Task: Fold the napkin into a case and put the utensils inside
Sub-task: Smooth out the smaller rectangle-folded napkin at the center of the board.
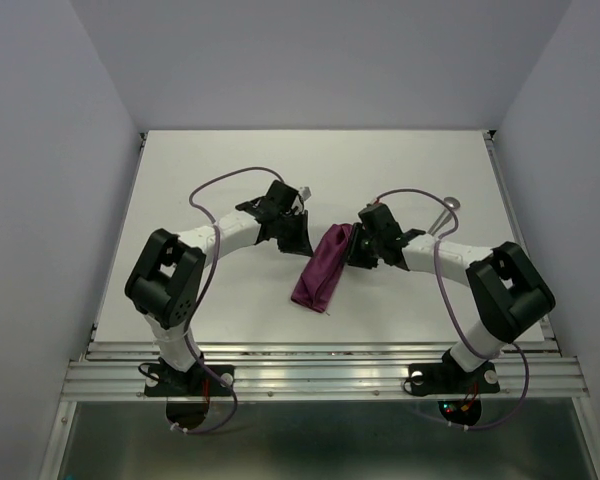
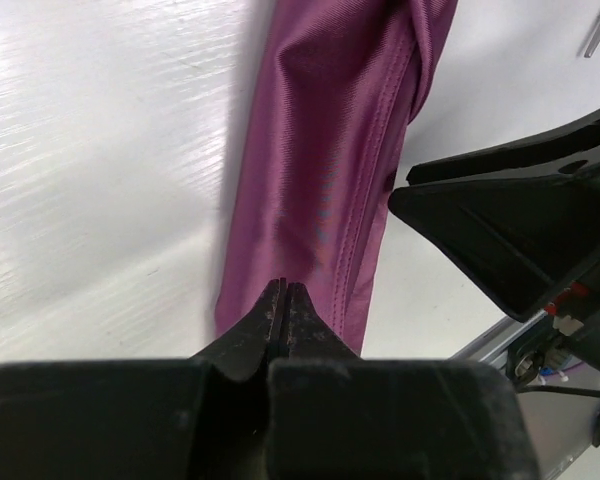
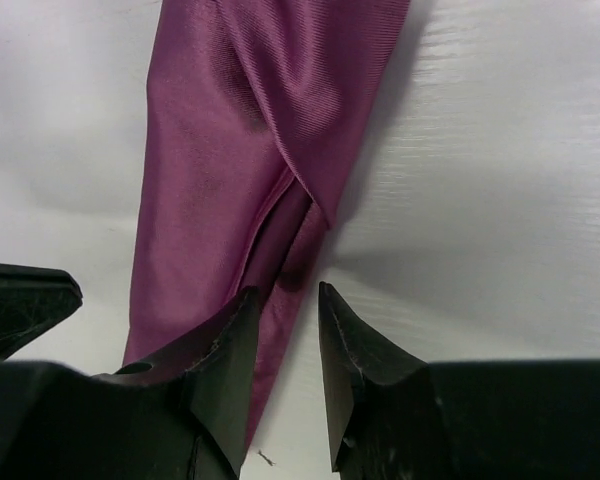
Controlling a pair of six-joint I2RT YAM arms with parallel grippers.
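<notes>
The plum-purple napkin (image 1: pixel 321 267) lies folded into a narrow strip, the case, at the table's middle, slanting from upper right to lower left. My left gripper (image 1: pixel 299 240) sits at its left side, shut, with its tips (image 2: pixel 284 287) over the cloth (image 2: pixel 325 170) and nothing visible between them. My right gripper (image 1: pixel 353 250) is at the strip's upper right, open; one finger (image 3: pixel 230 330) rests over the cloth (image 3: pixel 240 130), the other over bare table. A silver spoon (image 1: pixel 446 212) lies behind the right arm. A white connector block (image 1: pixel 305 191) pokes out behind the left gripper.
The white table (image 1: pixel 220 160) ends at a metal rail (image 1: pixel 320 352) in front of the arm bases. White walls close in the back and sides. The right gripper's black finger (image 2: pixel 520 230) shows in the left wrist view, close beside the cloth.
</notes>
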